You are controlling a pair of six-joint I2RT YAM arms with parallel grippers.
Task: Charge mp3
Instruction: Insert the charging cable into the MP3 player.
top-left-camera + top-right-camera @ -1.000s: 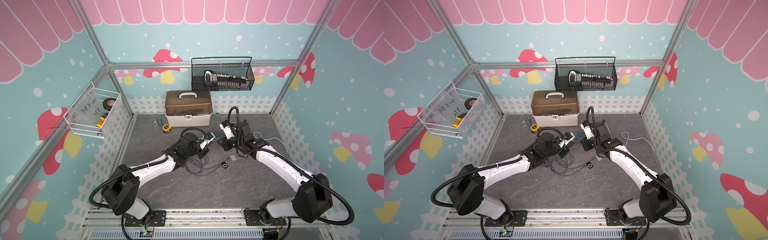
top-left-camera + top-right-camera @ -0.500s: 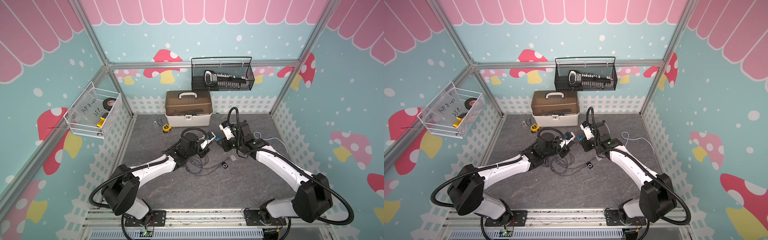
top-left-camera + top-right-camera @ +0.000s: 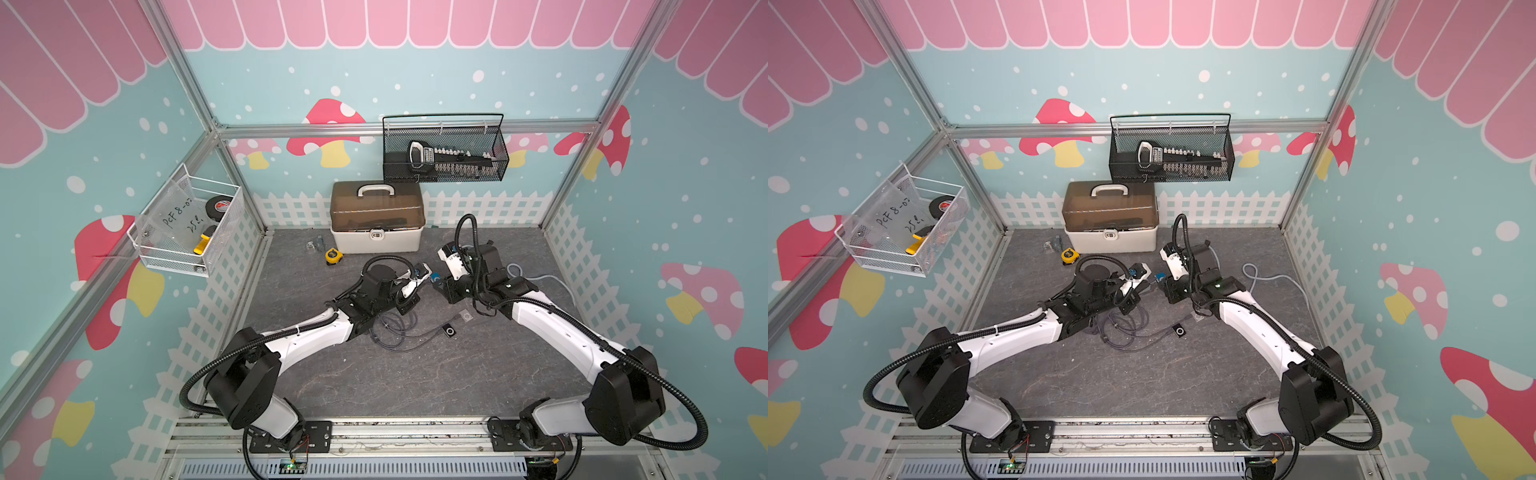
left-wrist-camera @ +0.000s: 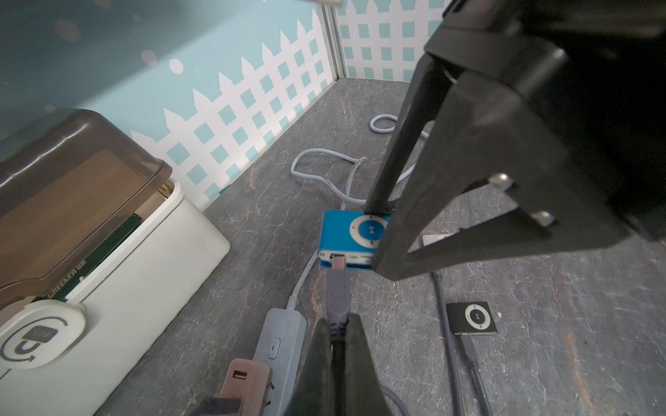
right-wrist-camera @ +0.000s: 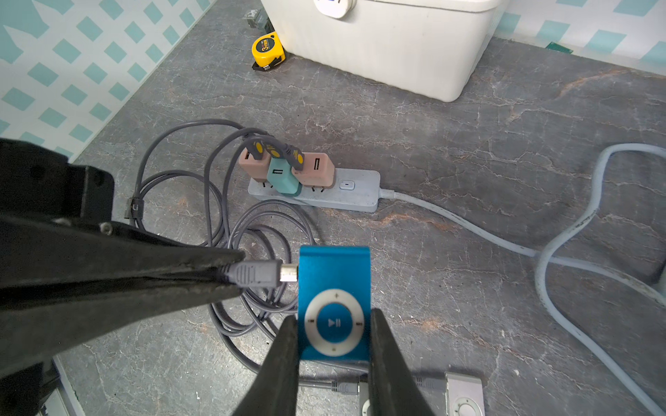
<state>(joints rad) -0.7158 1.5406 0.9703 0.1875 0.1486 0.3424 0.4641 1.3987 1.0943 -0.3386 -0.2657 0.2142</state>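
So the plug (image 5: 252, 274) goes in straight, R claw (image 5: 333, 322) pinches the mp3 (image 5: 335, 273) steady while L claw (image 4: 337, 322), clamped on plug, aims it.

**Operator:** What covers my two arms?
**Legend:** Your left arm (image 3: 307, 336) and right arm (image 3: 557, 328): white shells, black joint housings, black ribbed hoses (image 3: 467, 216) looping outside.
**Operator:** And my hands?
**Legend:** Your left hand (image 4: 337, 320) and right hand (image 5: 333, 324): matte black, tapered fingers. Silver screws (image 4: 501, 179) stud the right hand's frame.
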